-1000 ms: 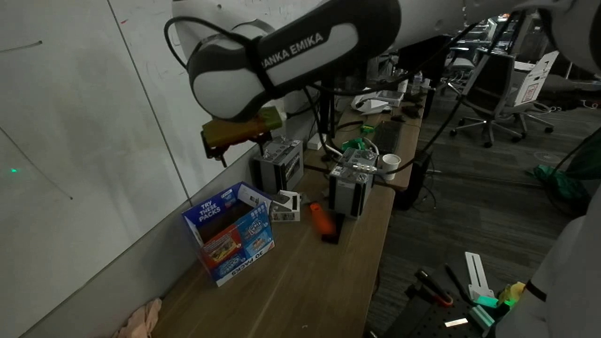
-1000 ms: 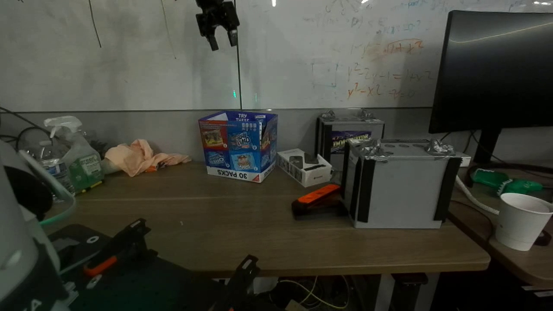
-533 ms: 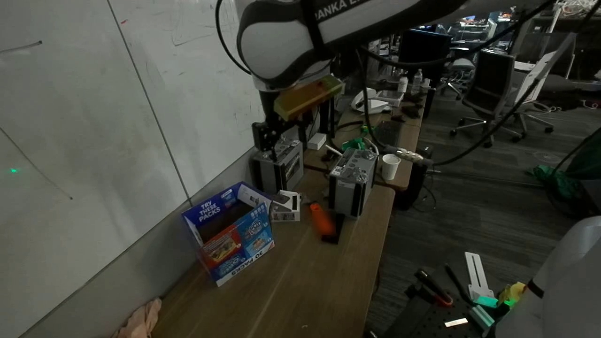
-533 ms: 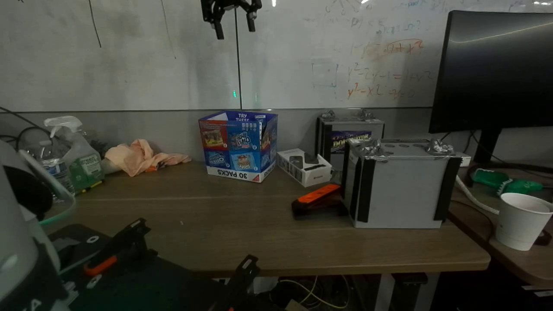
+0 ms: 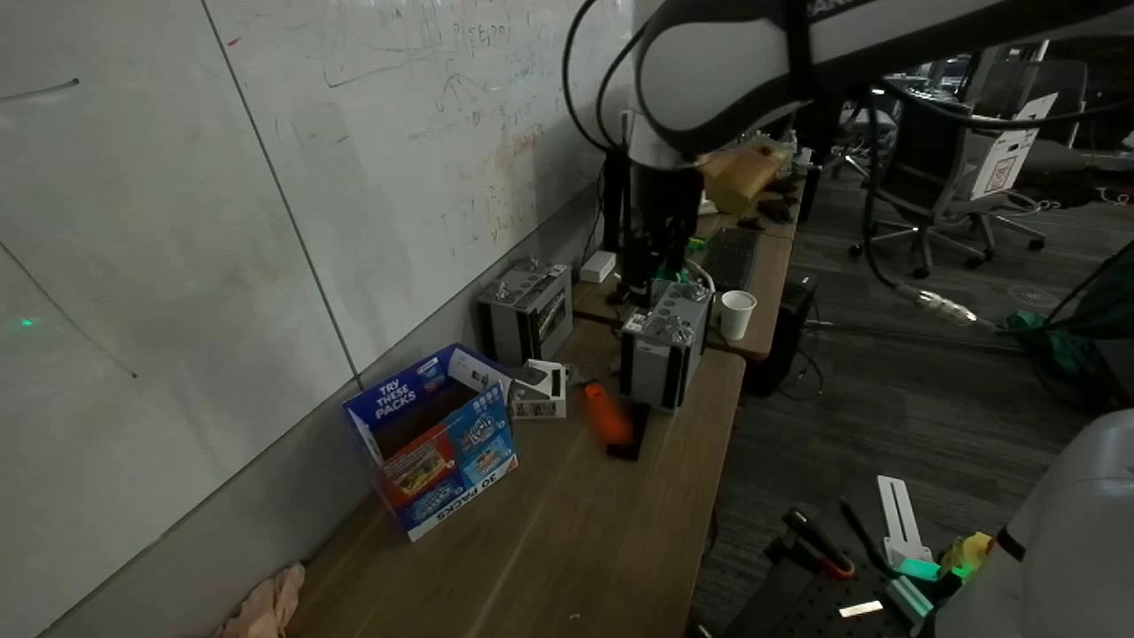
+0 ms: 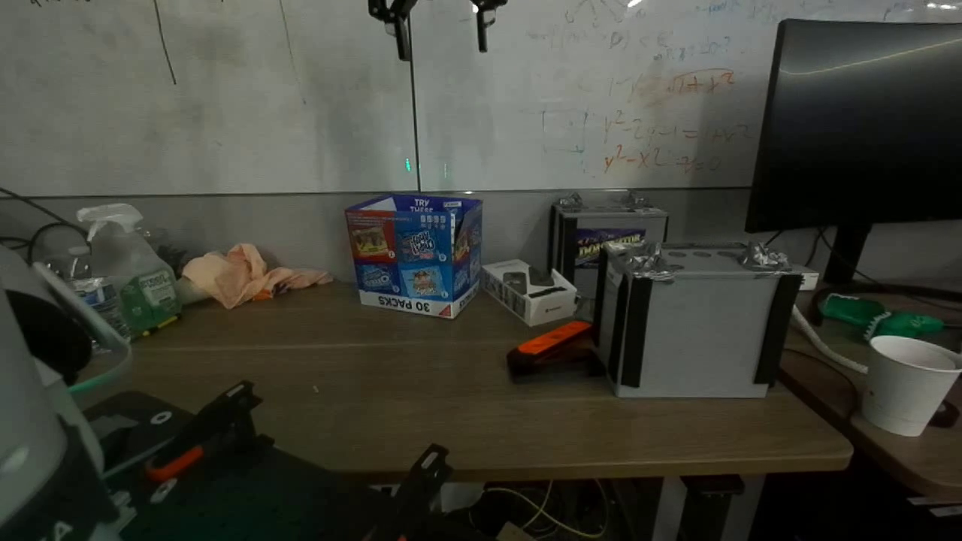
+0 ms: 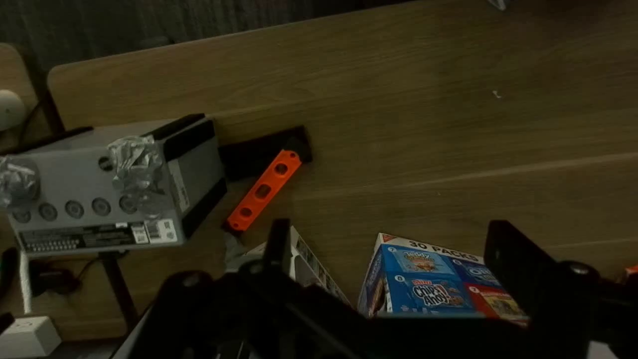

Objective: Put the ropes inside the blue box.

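Lower than the claw [image 6: 443, 52]: orange bar [image 7: 271, 180] is lying, two grey cases [image 6: 699, 330] are standing. Well apart from it, I'm seeing white cup [image 6: 909, 391], peach cloth [image 6: 237, 274] lying crumpled.

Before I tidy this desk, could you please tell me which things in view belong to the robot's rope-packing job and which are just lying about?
For the job:
blue box
gripper, open and holding nothing
white cord, possibly a rope; I cannot confirm it

Apparently just lying about:
orange-topped object
white carton
two grey boxes
peach cloth
spray bottle
white cup
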Controlling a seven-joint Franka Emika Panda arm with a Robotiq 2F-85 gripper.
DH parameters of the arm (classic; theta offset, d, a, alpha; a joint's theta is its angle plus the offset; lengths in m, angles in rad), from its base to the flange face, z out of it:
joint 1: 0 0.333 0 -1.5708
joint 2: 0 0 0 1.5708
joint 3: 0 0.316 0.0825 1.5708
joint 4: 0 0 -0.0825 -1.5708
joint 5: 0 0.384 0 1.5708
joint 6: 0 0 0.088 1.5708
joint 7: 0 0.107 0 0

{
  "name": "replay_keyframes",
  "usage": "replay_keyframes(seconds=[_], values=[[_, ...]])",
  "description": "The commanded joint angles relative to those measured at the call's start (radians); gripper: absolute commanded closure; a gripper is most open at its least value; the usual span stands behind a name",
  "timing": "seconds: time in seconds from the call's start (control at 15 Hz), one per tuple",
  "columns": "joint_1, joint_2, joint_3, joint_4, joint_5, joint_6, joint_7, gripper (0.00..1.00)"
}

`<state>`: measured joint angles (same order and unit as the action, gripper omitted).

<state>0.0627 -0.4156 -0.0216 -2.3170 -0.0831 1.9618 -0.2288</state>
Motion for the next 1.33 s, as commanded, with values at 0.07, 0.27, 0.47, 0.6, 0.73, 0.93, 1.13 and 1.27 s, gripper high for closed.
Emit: replay_keyframes(seconds=[0.07, 0.27, 0.47, 0.6, 0.73, 0.93, 1.13, 1.27], values=[[-0.043, -0.29, -0.09, -0.199, 0.129, -0.061, 0.026, 0.0], [-0.077, -0.373, -0.104, -0.239, 0.172, -0.098, 0.08, 0.0], [-0.098, -0.438, -0.092, -0.276, 0.168, -0.109, 0.111, 0.0], [-0.113, -0.454, -0.072, -0.29, 0.141, -0.136, 0.144, 0.0], [-0.126, -0.473, -0.054, -0.305, 0.122, -0.155, 0.182, 0.0], [-0.134, -0.494, -0.037, -0.324, 0.111, -0.167, 0.214, 0.0], [-0.14, -0.502, -0.028, -0.337, 0.102, -0.172, 0.232, 0.0], [-0.147, -0.506, -0.024, -0.339, 0.086, -0.188, 0.24, 0.0]])
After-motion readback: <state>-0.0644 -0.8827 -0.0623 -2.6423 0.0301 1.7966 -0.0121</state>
